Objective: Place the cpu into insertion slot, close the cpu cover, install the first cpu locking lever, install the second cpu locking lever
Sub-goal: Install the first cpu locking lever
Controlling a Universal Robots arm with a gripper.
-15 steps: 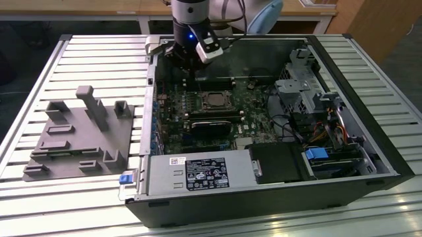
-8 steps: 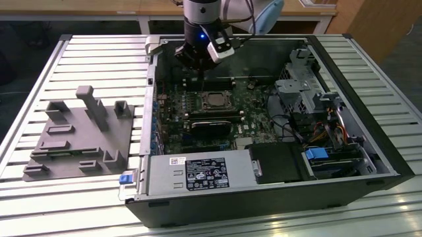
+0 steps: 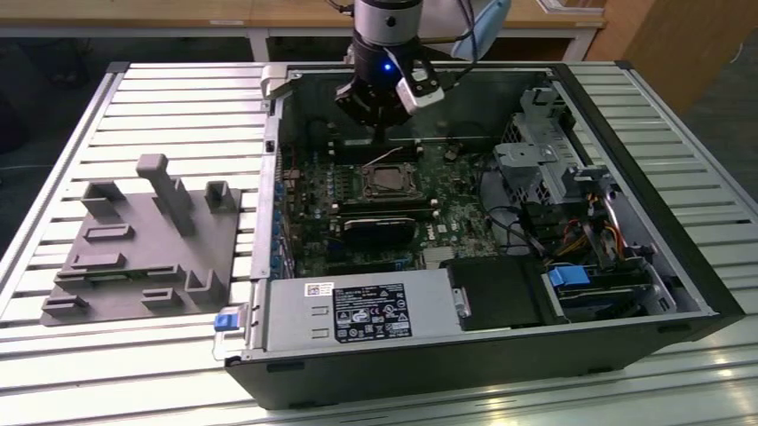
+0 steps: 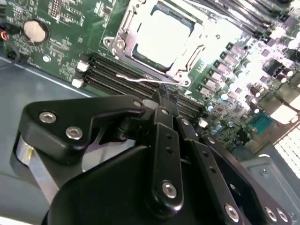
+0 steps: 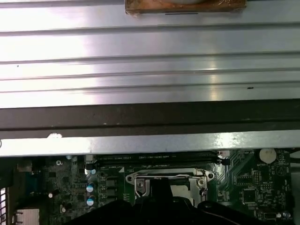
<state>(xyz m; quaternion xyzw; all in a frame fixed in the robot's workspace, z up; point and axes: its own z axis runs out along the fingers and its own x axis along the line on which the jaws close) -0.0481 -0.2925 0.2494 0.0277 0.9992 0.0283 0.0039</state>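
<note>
The gripper [image 4: 164,96], its fingers pressed together, hung over the memory slots [image 4: 108,70] beside a thin wire lever [image 4: 136,78], while the cpu [image 4: 161,33] sat in the insertion slot [image 3: 385,183] on the green board [image 4: 51,37], framed by the lowered cover [image 4: 123,35].

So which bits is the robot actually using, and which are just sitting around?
For the job:
- gripper, close to the socket
- cpu, pale square showing through the cover's window
- cpu cover, lying flat around it
- locking lever, the thin wire

Just sitting around:
- grey plastic block on the table
- coin battery
- memory slots
- power supply box
</note>
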